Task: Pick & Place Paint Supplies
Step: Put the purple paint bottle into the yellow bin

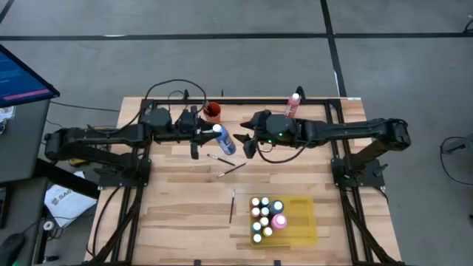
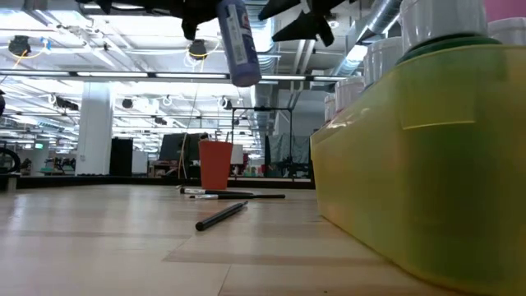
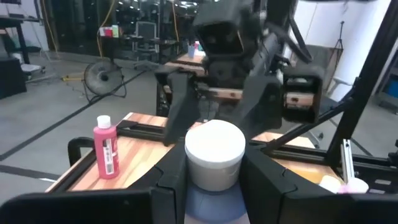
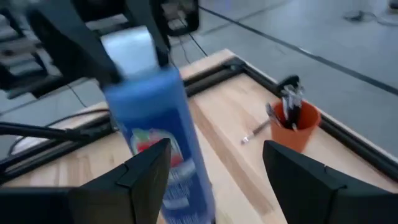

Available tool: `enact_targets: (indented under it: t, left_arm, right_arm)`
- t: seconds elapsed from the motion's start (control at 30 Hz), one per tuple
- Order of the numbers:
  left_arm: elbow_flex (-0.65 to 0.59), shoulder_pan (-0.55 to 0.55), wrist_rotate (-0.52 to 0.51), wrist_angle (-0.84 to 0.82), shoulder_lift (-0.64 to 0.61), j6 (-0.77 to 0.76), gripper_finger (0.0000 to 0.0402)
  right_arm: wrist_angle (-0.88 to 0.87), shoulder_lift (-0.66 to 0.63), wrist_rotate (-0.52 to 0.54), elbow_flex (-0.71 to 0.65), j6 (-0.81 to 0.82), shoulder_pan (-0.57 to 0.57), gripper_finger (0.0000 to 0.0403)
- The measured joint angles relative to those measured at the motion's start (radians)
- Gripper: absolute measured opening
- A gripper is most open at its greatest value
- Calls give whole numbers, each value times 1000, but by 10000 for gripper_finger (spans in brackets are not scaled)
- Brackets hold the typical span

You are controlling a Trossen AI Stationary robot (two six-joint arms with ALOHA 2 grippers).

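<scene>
Midway: blue paint bottle (image 1: 223, 140) aloft, mid-worktop, between both arms.
Left gripper (image 1: 208, 136) jaws pinch it; right gripper (image 1: 250, 143) jaws spread alongside. Yellow tray (image 1: 304, 224) holds several bottles; pink bottle (image 1: 293, 104) and paintbrushes (image 1: 231, 205) remain out.

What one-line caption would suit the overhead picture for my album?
Left claw holds a blue paint bottle out toward the open right claw, above the wooden table.

Bright ceiling lights glare beyond the orange cup (image 2: 215, 164); the blue bottle (image 4: 158, 130) above it stays fairly sharp.
</scene>
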Motion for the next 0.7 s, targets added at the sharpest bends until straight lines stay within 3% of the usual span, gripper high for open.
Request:
enact_targets:
  t: [0.7]
  left_arm:
    - [4, 10, 0, 49, 41, 35, 99]
  right_arm:
    - [78, 23, -59, 0, -119, 2, 252]
